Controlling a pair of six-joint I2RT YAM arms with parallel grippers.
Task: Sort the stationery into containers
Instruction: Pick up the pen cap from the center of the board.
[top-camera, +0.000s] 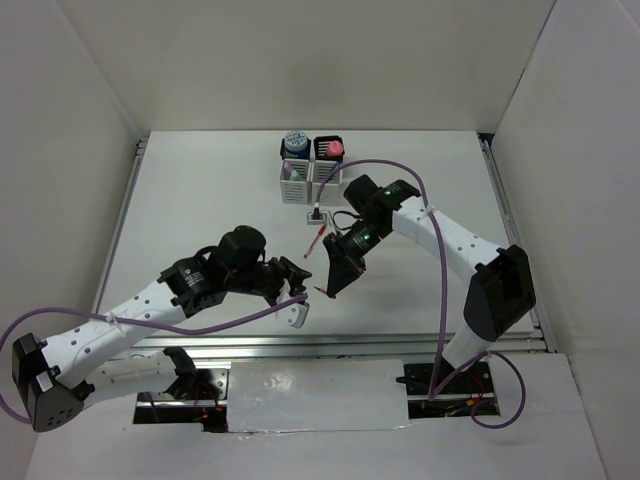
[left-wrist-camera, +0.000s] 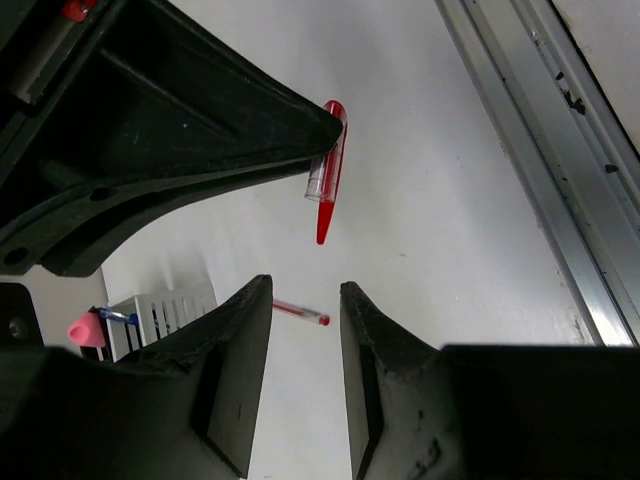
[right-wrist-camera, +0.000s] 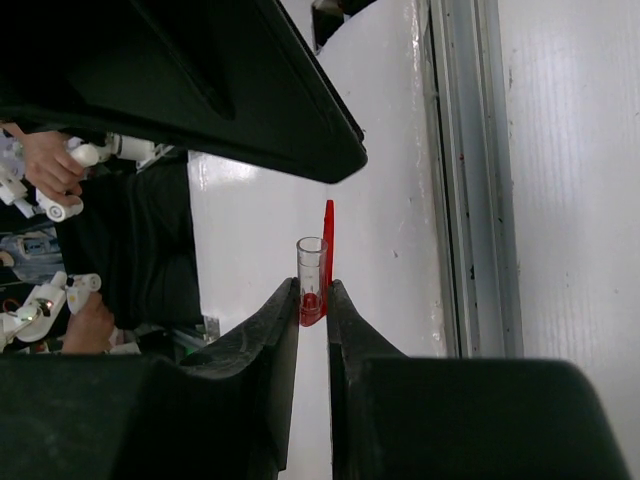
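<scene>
1. The right gripper (right-wrist-camera: 313, 288) is clamping its jaws on a red pen cap (left-wrist-camera: 328, 178), a clear sleeve with a red clip, and is holding it above the tabletop (top-camera: 200, 200) near the middle of the near edge.
2. The left gripper (left-wrist-camera: 305, 290) is hovering just beside that cap. Its jaws are standing apart with nothing between them.
3. A thin red pen (top-camera: 316, 240) is lying on the tabletop towards its middle, between the two grippers and the pen cups (top-camera: 325, 178). Neither gripper is touching it.
4. The pen cups are standing as a two-by-two block at the middle of the far edge, the two black ones behind and the two white slotted ones in front.
5. A blue roll (top-camera: 294, 140) is sitting in the far left black cup, and a pink-capped tube (top-camera: 334, 148) is sticking out of the far right black cup.
6. A pale purple stick (top-camera: 290, 170) is showing in the near left white cup.
7. The right arm's wrist camera is hanging over the table just in front of the white cups.
</scene>
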